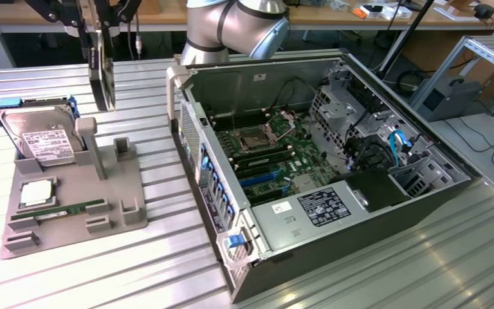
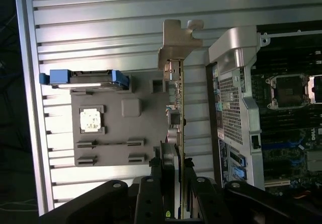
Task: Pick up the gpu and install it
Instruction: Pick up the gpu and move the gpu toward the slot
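The gripper (image 1: 101, 22) is closed on the gpu (image 1: 103, 71), its dark fingers (image 2: 157, 183) pinching one end of the thin black card between them. In the exterior view the card hangs straight down from the fingers, on edge and raised in the air, touching nothing else. In the wrist view the card runs edge-on away from the fingertips and ends in its silver bracket (image 2: 177, 40), the part farthest from the grip. Directly below the fingers and the card lies a grey holder tray (image 1: 118, 206), and the card hangs over the side of the tray nearest the computer. Farther from the fingers, on the tray's other side, a hard drive (image 1: 39, 138) with a white label and blue side rails leans in its cradle. Beside it on the tray are a square processor chip (image 1: 36, 193) and a narrow green memory stick (image 1: 71, 209) standing on its long edge in its slot. On the side of the fingers toward the exterior view's right, just past the tray, an open computer case (image 1: 359, 257) lies on its side with its green motherboard (image 1: 273, 154) facing up. Tray and case both rest on a ribbed metal table (image 1: 101, 277). Behind the case, beyond the fingers, rises the silver robot arm (image 1: 238, 26).
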